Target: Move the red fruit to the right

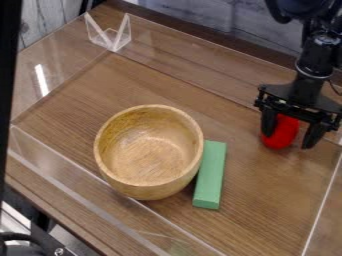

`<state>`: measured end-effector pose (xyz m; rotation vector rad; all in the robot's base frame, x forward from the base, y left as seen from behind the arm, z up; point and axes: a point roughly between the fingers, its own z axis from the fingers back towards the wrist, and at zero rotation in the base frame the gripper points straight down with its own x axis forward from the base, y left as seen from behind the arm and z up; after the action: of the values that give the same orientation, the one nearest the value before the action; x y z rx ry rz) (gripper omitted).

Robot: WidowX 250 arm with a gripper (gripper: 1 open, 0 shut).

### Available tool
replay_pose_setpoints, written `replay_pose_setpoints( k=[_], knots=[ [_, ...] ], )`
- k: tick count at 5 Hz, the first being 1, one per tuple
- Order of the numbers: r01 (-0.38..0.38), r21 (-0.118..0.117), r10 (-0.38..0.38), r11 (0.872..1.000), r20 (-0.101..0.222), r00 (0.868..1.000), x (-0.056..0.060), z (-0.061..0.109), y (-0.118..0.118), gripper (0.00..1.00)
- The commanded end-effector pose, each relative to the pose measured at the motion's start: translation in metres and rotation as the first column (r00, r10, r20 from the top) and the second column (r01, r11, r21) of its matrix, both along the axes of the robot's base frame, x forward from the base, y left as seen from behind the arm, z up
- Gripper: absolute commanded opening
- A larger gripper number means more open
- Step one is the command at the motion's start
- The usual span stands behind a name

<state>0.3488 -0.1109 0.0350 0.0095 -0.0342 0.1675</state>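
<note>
Open hand (pixel 295 123) straddling red fruit (pixel 282 131), wooden bowl (pixel 148 150), green block (pixel 211 174) beside it
</note>
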Motion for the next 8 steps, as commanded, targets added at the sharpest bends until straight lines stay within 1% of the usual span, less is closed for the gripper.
replay_pose_setpoints(
  k=[1, 2, 3, 4, 5, 6, 7, 8],
  knots=[
    [0.05, -0.019, -0.048, 0.999, 0.085, 0.995, 0.015, 0.018, -0.008, 0.0],
    [0.096, -0.02, -0.094, 0.995, 0.098, 0.991, 0.016, 0.022, -0.014, 1.0],
    [0.052, -0.009, -0.051, 0.999, 0.099, 0.994, 0.021, 0.027, -0.02, 0.0],
    [-0.001, 0.005, 0.001, 1.0, 0.098, 0.995, 0.025, 0.031, -0.024, 0.0],
    [0.003, 0.025, -0.006, 1.0, 0.087, 0.996, 0.021, 0.023, -0.013, 1.0],
    [0.004, 0.045, -0.007, 0.999, 0.078, 0.997, 0.017, 0.016, -0.001, 1.0],
    [0.012, 0.035, -0.015, 0.999, 0.081, 0.997, 0.007, 0.027, 0.001, 0.0],
    [0.005, 0.027, -0.007, 1.0, 0.069, 0.998, 0.0, 0.025, 0.005, 1.0]
  ],
)
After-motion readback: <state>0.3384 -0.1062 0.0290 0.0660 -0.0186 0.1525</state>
